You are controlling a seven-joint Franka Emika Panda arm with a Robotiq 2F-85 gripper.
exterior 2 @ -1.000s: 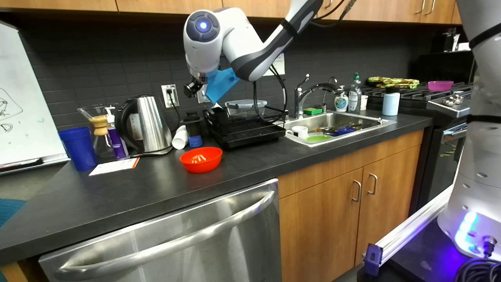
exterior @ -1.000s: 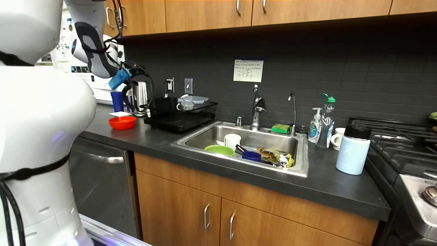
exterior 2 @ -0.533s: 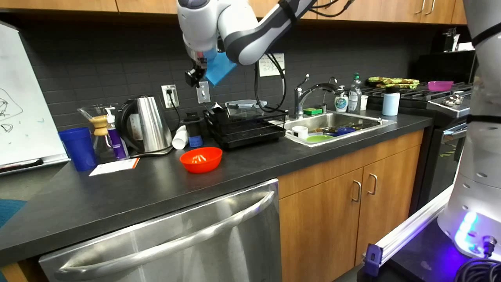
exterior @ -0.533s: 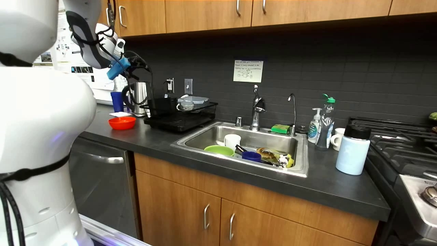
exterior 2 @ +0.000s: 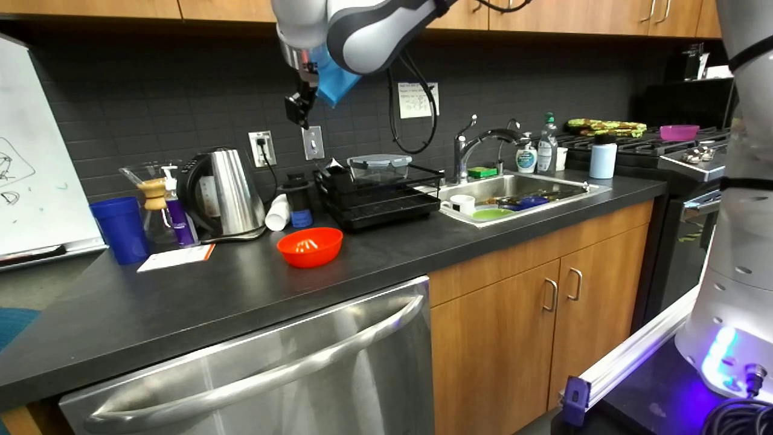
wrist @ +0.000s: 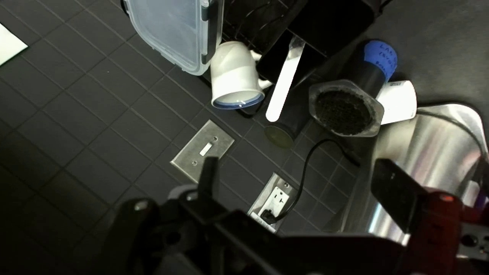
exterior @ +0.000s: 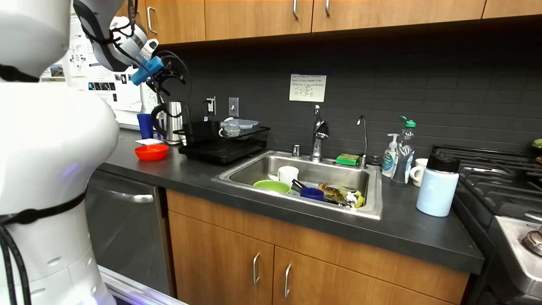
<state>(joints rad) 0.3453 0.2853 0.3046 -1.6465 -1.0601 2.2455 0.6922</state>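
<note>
My gripper (wrist: 300, 179) is open, its fingers (wrist: 395, 191) wide apart with nothing between them. In both exterior views the gripper (exterior 2: 299, 109) hangs in the air near the dark tiled wall, higher than the steel kettle (exterior 2: 235, 193) and the black dish rack (exterior 2: 386, 208). Beyond the fingers, the wrist view shows a light switch (wrist: 202, 151) and a power outlet (wrist: 273, 202) with a black plug in it. Also there are a white mug (wrist: 235, 76), a clear-lidded container (wrist: 172, 30), a white-handled utensil (wrist: 284, 82) and a dark cylinder with blue tape (wrist: 380, 57).
An orange-red bowl (exterior 2: 310, 248) stands on the counter (exterior 2: 199, 302), with a blue cup (exterior 2: 121, 229) farther left. The sink (exterior: 237, 180) holds a green bowl (exterior: 272, 185), a white mug (exterior: 288, 175) and other dishes. Wooden cabinets (exterior: 258, 17) hang overhead.
The arm and gripper have risen away from the dish rack, and the hand has tilted somewhat. The gripper has stayed open. Objects on the counter and in the sink have not moved.
</note>
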